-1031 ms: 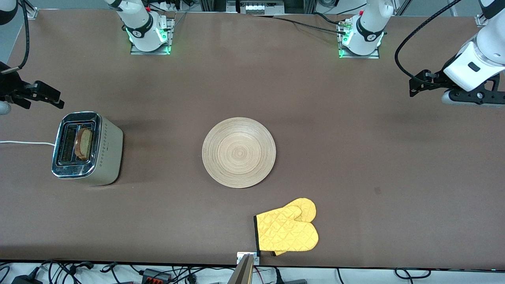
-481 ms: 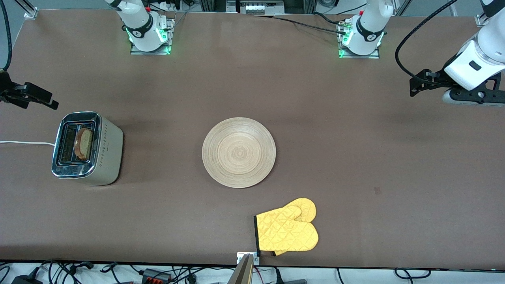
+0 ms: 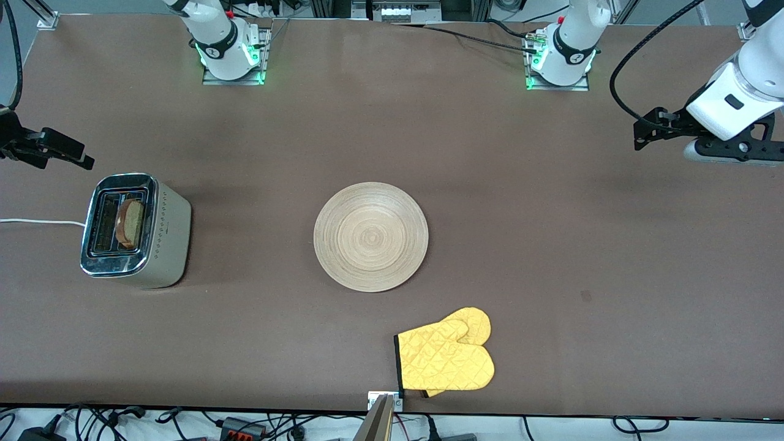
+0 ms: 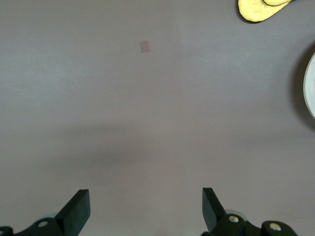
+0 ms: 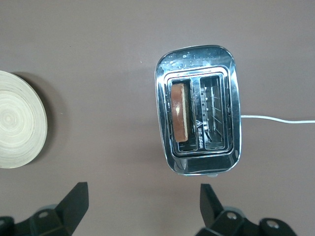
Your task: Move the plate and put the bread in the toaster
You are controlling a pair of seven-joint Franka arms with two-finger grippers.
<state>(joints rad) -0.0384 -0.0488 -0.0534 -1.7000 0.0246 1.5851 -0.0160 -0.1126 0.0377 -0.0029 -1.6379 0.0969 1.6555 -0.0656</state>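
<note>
The toaster (image 3: 136, 229) stands toward the right arm's end of the table, its chrome top (image 5: 198, 123) facing up. The bread (image 3: 130, 223) stands upright in one slot, and its brown crust (image 5: 179, 118) shows in the right wrist view. The light-wood plate (image 3: 370, 236) lies flat at the table's middle with nothing on it. My right gripper (image 3: 79, 156) hangs open and empty over bare table beside the toaster (image 5: 142, 194). My left gripper (image 3: 643, 131) hangs open and empty over bare table at the left arm's end (image 4: 145, 196).
A yellow oven mitt (image 3: 445, 358) lies near the table's front edge, nearer to the front camera than the plate. The toaster's white cord (image 3: 37, 221) runs off the table's end. The mitt's tip (image 4: 261, 7) and the plate's rim (image 4: 311, 83) show in the left wrist view.
The right gripper has barely moved. The left gripper has barely shifted. Plate, bread and toaster have stayed where they were.
</note>
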